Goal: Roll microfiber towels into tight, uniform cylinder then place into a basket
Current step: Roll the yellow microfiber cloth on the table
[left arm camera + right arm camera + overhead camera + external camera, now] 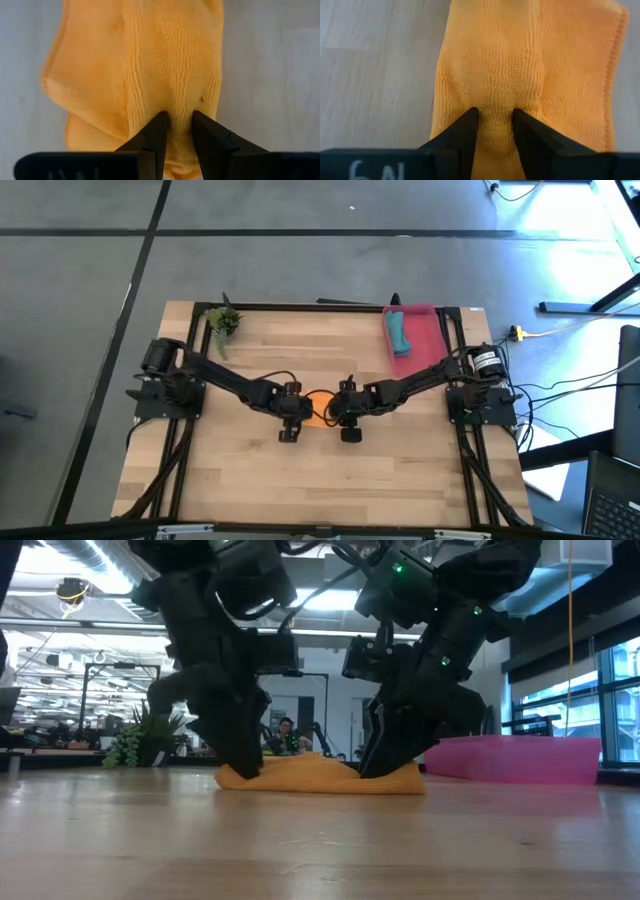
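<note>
The orange towel (318,408) lies bunched near the middle of the bench (250,480), a soft, thick knit with fine ribbed loops and a stitched hem along one edge; in the low view it reads as a low, rumpled mound (320,777) flat against the wood. The left gripper (179,131) pinches a ridge of this cloth between its two dark fingers, the fabric puckering into vertical creases where they clamp it. The right gripper (495,127) grasps the towel's other end the same way, a fold of orange pile squeezed up between its fingers. Seen from above, the two grippers (291,412) (346,412) face each other over the towel, each arm reaching in from its own side of the bench. The bench top is pale wooden planking with visible grain and seams, framed by black metal rails. At its far right corner sits the basket (425,330), a shallow rectangular pink tray with smooth walls, and inside it the teal towel (399,332) rests as a rolled cylinder along the left wall. A small green plant (222,323) stands at the far left corner. Around the bench the floor is grey with dark lines, and cables trail off to the right. Beyond the table the low view shows an open workshop with ceiling lights, windows at the right, and a person (287,732) seated far back.
</note>
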`<action>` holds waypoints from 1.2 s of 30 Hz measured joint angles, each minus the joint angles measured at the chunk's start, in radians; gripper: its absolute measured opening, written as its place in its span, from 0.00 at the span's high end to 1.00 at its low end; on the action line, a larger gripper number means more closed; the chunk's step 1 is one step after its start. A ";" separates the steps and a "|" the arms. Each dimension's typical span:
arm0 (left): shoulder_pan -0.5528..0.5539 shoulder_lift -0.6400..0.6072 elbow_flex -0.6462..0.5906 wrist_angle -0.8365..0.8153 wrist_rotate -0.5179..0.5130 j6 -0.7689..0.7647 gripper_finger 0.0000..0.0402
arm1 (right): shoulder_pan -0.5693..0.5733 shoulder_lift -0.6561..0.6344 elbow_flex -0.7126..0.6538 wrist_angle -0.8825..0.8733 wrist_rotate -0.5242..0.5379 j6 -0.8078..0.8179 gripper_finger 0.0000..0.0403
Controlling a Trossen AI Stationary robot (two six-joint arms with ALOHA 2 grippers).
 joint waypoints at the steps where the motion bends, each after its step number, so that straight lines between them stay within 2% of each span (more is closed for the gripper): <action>1: 0.002 0.011 -0.003 0.003 0.000 0.000 0.79 | 0.000 0.000 0.000 0.001 0.001 0.000 0.68; 7: 0.004 0.039 0.000 0.002 0.003 0.003 0.79 | 0.000 -0.001 0.000 0.000 0.001 -0.006 0.68; 12: 0.004 0.042 -0.001 0.002 0.018 0.004 0.79 | 0.009 -0.062 -0.006 -0.066 -0.001 -0.002 0.68; 20: 0.007 0.043 -0.001 0.001 0.027 0.003 0.79 | 0.103 -0.140 -0.006 -0.144 0.028 -0.056 0.68; 27: 0.007 0.043 -0.002 0.001 0.030 0.003 0.79 | 0.178 -0.141 -0.003 -0.082 0.179 -0.106 0.68; 33: 0.006 0.044 -0.003 0.001 0.029 0.003 0.79 | 0.181 -0.141 -0.003 -0.077 0.179 -0.038 0.68; 36: 0.006 0.044 -0.003 0.001 0.029 0.003 0.79 | 0.180 -0.141 -0.002 -0.077 0.107 -0.049 0.68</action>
